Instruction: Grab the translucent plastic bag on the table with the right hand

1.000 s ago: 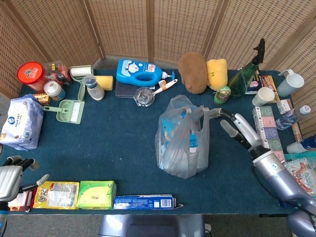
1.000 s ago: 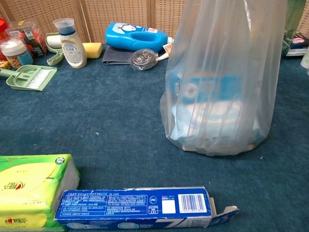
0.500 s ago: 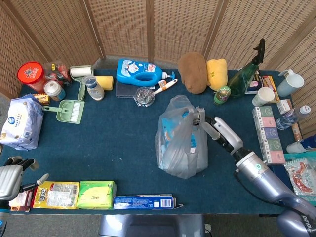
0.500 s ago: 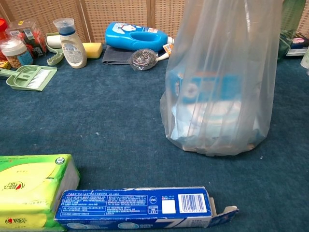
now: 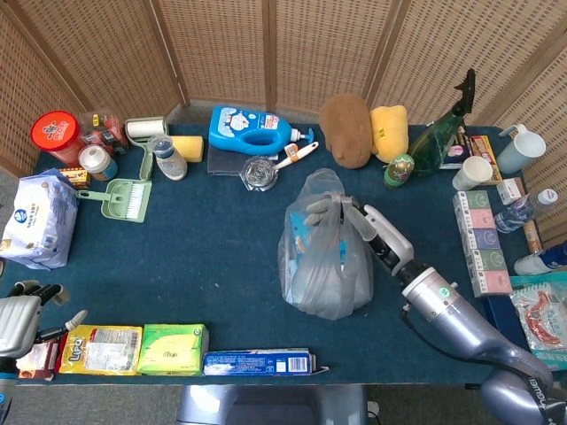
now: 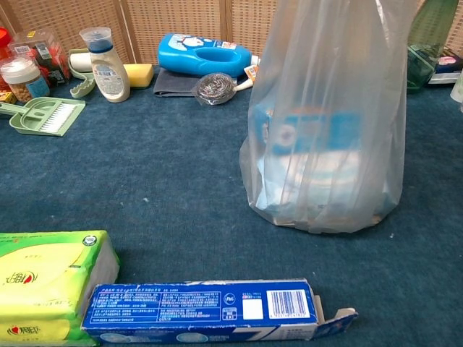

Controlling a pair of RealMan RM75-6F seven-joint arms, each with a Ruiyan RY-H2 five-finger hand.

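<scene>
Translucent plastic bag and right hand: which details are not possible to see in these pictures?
- Head view: whether the right hand really grips the translucent plastic bag; its fingers lie over the crumpled top.
- Chest view: the bag top and right hand, cut off by the upper edge.
- Bag contents: blurred by plastic.
- Left hand: cut by the frame edge.

Chest view crops the plastic bag (image 6: 329, 144) top.
</scene>
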